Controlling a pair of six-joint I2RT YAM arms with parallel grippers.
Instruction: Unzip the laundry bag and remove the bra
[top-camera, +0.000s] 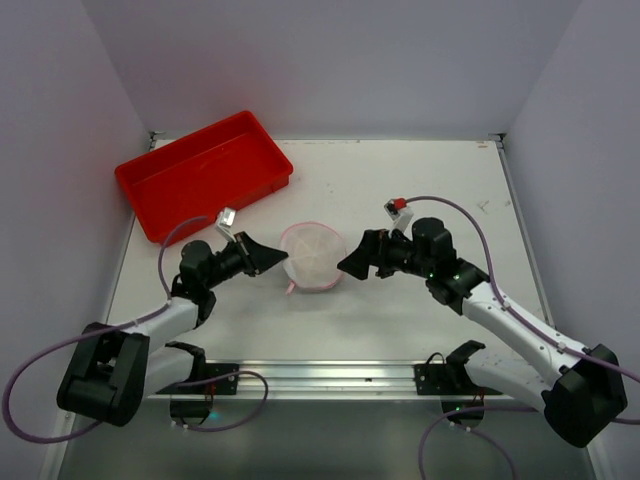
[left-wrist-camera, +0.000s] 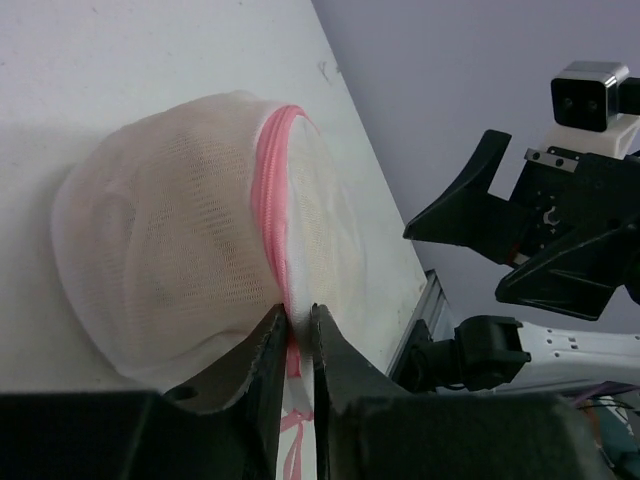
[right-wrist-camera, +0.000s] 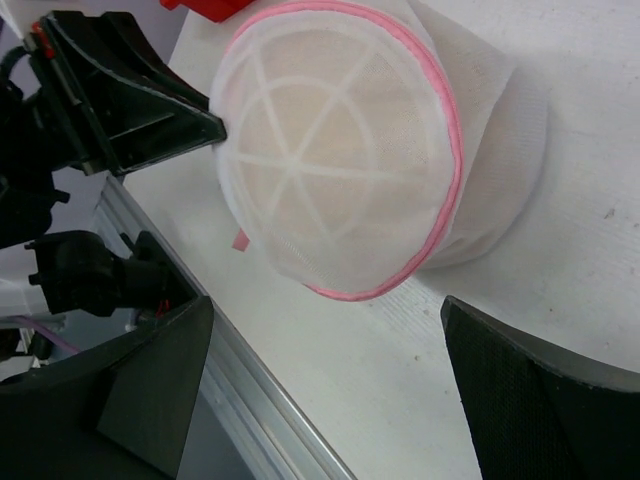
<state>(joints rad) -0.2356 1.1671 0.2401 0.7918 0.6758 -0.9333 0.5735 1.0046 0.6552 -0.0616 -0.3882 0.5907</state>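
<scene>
The laundry bag (top-camera: 313, 257) is a round white mesh pouch with a pink zipper rim (left-wrist-camera: 268, 180), lying mid-table between the two arms. The bra shows only as a peach shade through the mesh (right-wrist-camera: 330, 120). My left gripper (top-camera: 283, 258) sits at the bag's left edge, and in the left wrist view it (left-wrist-camera: 298, 318) is shut on the bag's white fabric right beside the pink rim. A pink ribbon (left-wrist-camera: 290, 430) hangs below the pinch. My right gripper (top-camera: 345, 265) stands open just right of the bag, and in the right wrist view its wide jaws (right-wrist-camera: 325, 310) hold nothing.
A red plastic tray (top-camera: 205, 172) lies flat at the back left, turned at a slight angle. An aluminium rail (top-camera: 330, 375) runs along the near table edge between the arm bases. Grey walls close in the table on three sides.
</scene>
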